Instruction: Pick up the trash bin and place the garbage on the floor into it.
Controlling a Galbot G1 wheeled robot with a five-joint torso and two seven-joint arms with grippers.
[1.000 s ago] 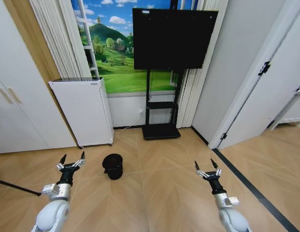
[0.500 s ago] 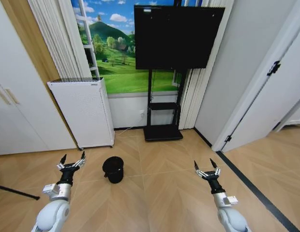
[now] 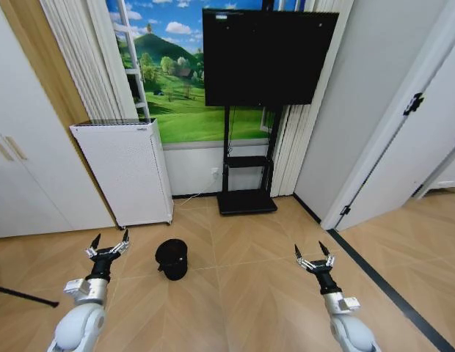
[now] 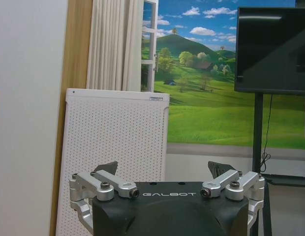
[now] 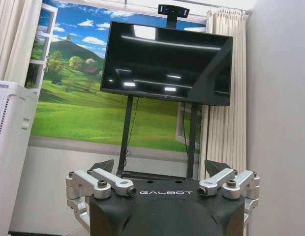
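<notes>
One trash bin [image 3: 172, 258], two grippers, left [image 3: 110, 245] and right [image 3: 314, 256], one television [image 3: 260, 55].

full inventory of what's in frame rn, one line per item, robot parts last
trash bin: 1, black, on the wood floor ahead, nearer the left gripper, touched by neither
white perforated appliance: 1, white, against the wall behind the bin
TV: 1, black screen, on a black floor stand right of the appliance
landscape mural: 1, green and blue, on the wall behind the TV
curtains: pale, either side of the mural
cabinet doors: white, far left
door: white, far right
floor: wood herringbone, dark strip at right
left gripper: 1, silver and black, jaws open, low left, empty
right gripper: 1, same, jaws open, low right, empty
</notes>
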